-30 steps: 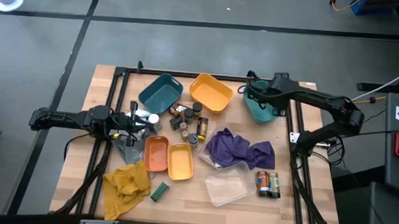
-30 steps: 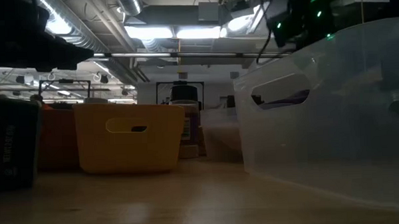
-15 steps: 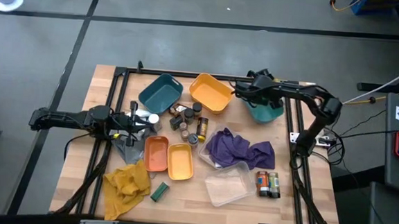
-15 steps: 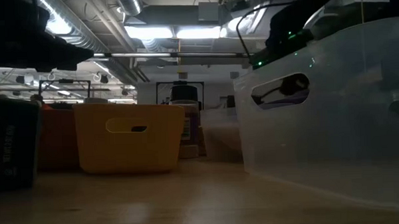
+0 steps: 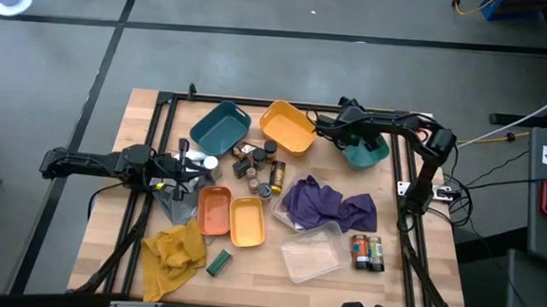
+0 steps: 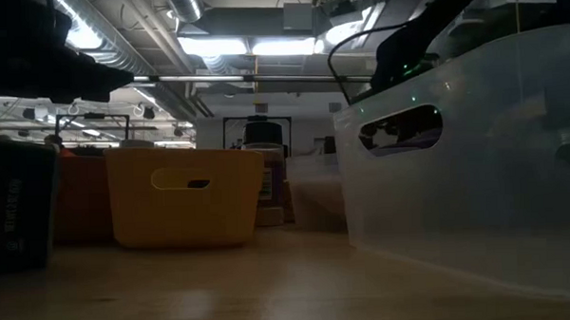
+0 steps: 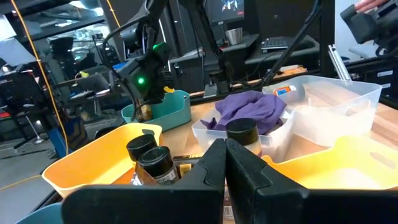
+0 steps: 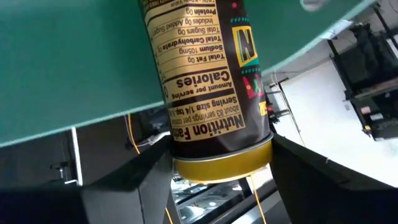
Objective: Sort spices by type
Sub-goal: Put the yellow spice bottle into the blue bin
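Even overhead light, low view dim and backlit, perhaps slightly blurred

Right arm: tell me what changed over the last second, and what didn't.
The right gripper has come down and tilted at the teal bin. It carries a yellow-lidded spice jar between its fingers. The left gripper stayed shut beside the jar cluster, and the jars, trays and cloths on the table have not moved.
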